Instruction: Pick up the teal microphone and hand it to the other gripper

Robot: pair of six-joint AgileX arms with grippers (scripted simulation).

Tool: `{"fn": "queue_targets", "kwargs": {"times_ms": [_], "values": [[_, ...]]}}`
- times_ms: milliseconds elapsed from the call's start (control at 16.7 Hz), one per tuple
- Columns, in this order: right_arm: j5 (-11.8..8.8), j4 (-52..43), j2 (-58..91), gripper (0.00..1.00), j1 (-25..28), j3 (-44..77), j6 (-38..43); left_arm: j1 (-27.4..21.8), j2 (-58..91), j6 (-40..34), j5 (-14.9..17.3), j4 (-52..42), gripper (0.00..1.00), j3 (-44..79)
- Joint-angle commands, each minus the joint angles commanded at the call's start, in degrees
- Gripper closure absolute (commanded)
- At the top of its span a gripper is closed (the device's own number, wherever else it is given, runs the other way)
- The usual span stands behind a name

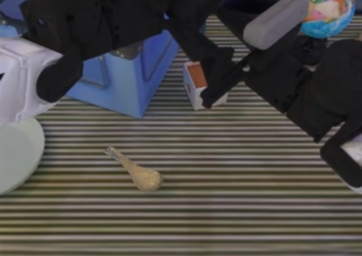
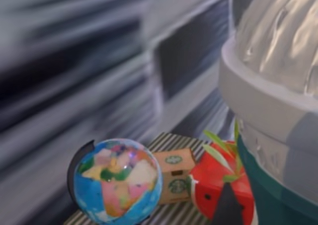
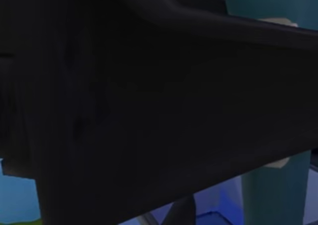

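The left gripper (image 1: 212, 47) reaches from the table's far left to its far middle, above a blue block (image 1: 136, 78), and a tan stick (image 1: 136, 171) lies nearer on the striped table (image 1: 237, 199). The microphone (image 2: 271, 115) stands close before the left wrist camera, mostly hidden from above. The right gripper (image 1: 226, 83) comes in from the right, by the globe (image 1: 325, 7), to meet the left one. Whether either gripper is clamped on the teal handle cannot be told.

Top view evenly lit, soft; left wrist view's background streaked with blur; right wrist view dark.
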Motion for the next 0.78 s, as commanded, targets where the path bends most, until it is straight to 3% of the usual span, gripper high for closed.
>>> {"fn": "queue_targets", "kwargs": {"times_ms": [120,600,780], "values": [[0.0,0.0,0.0,0.0,0.0,0.0,0.0,0.0,0.0,0.0,0.0,0.0,1.0,0.0],[0.24,-0.02,0.38,0.0,-0.18,-0.18,-0.18,0.01,-0.24,0.2,-0.27,-0.09,1.0,0.28],[-0.13,0.08,-1.95,0.0,-0.59,-2.53,-0.14,1.46,-1.01,0.27,1.21,-0.18,1.0,-0.43]]}}
